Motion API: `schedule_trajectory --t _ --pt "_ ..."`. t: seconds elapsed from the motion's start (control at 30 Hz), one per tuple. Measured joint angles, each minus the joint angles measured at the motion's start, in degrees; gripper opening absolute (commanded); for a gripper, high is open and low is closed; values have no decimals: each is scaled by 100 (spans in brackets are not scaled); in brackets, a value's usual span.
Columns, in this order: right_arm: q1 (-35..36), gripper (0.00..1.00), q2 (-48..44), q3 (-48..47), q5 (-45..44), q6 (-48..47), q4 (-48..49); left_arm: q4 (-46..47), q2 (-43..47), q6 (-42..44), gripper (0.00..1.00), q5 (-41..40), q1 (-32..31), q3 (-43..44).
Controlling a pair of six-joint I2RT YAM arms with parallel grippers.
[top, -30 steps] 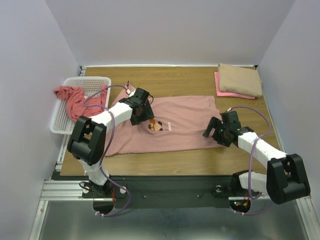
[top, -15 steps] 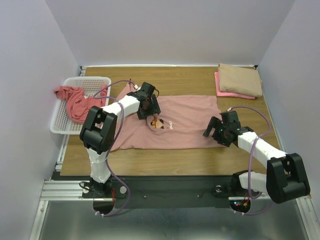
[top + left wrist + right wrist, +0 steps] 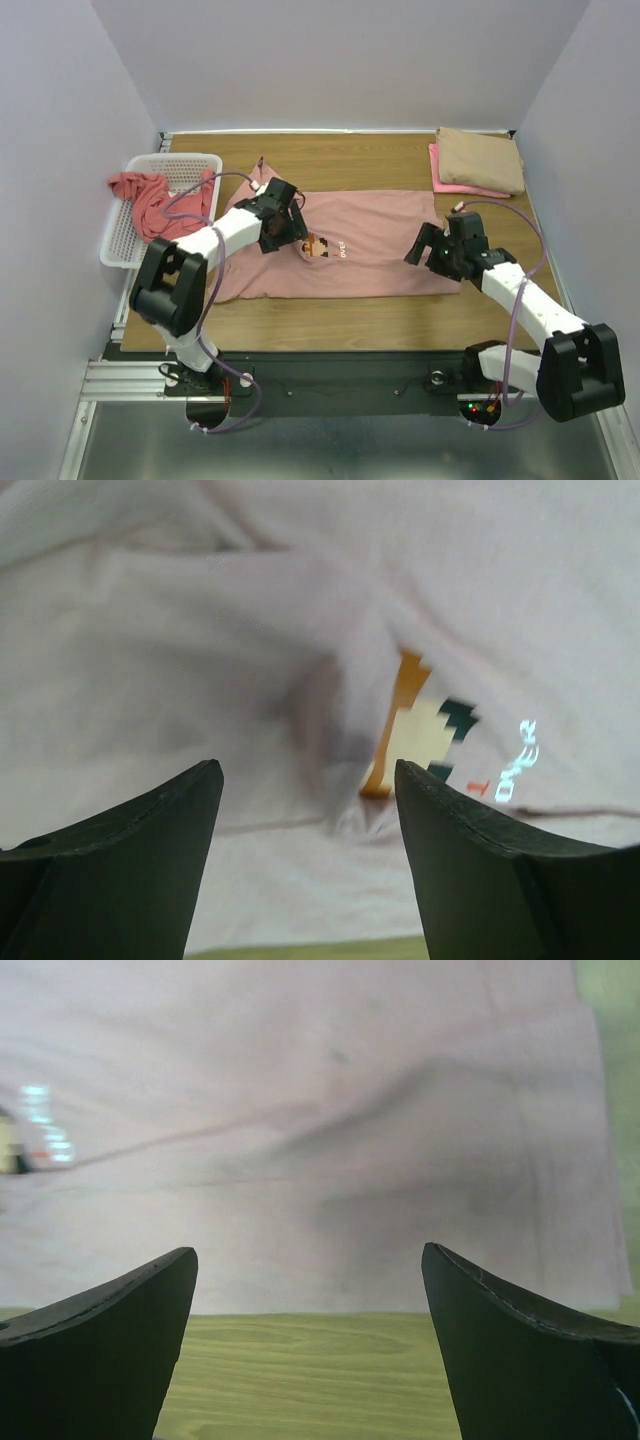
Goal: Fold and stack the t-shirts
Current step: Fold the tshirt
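1. Left pincer [image 3: 290, 228], spread and empty, hovered above the chest print [image 3: 318, 246] of the pink shirt [image 3: 375, 225].
2. Right pincer [image 3: 422, 246], spread, stood by the hem [image 3: 430, 208].
3. On the desk [image 3: 350, 160] the pink shirt lay flat, long axis left to right.

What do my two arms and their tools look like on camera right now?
The left arm and right arm look alike: white links with bulky black joint housings. A thin lilac cable loops along each. The left tool and right tool are black, and each ends in two matte, wedge-shaped fingers. Small red and green lights show by the right arm's base.
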State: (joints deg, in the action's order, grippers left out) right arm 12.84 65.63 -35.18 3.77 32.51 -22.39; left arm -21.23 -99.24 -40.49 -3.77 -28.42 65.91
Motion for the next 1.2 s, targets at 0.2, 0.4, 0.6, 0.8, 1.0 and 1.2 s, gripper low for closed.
schedule_trajectory --t 0.2,0.4,0.6,0.8,1.0,1.2 --pt "557 100 131 -872 717 -46 358 -83 1556 -205 87 -321 120 -715" --pt "1720 91 1786 -1993 866 262 940 203 2310 -396 88 -332 920 -1827" --pt "2396 56 3558 -3464 868 643 1167 437 2299 -435 88 -44 1460 -2804" --pt "2667 56 4666 -4190 826 955 1285 758 2260 -435 88 339 1709 -2863" --pt "2730 56 5243 -4601 758 1193 1255 922 2264 -435 88 424 1779 -2907" --pt "2747 47 5641 -5088 739 1375 1266 1016 2330 -426 88 442 1794 -2979"
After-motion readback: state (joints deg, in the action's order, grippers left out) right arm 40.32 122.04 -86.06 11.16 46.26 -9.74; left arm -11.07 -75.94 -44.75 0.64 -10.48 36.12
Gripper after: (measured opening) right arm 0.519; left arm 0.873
